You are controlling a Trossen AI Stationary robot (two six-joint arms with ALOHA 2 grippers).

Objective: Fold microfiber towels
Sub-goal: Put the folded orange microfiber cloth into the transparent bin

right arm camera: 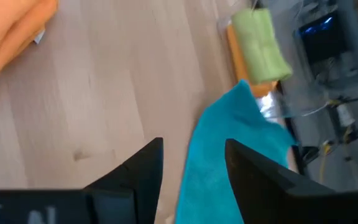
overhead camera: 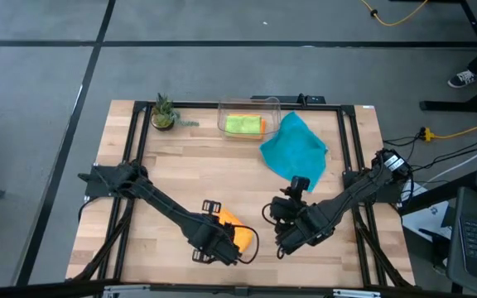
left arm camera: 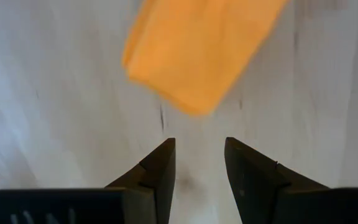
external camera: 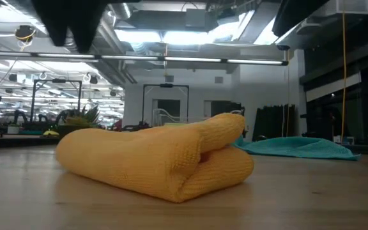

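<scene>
- Folded orange towel (overhead camera: 232,229): lies on the bench (overhead camera: 222,174) near its front edge, directly ahead of the left pincer (left arm camera: 199,163), whose fingers stand apart over bare wood, holding nothing.
- Teal towel (overhead camera: 295,149): spread unfolded toward the bench's far right, beside the clear bin (overhead camera: 249,118); judged the next piece to fold.
- Right pincer (right arm camera: 192,163): released and empty, hovering just at the teal towel's near edge; this arm is clearly the nearer one.
- Towel's long axis runs away from the right pincer toward the bin.
- Lime green towel (overhead camera: 242,124): folded, resting inside the bin over an orange one (overhead camera: 262,126).
</scene>
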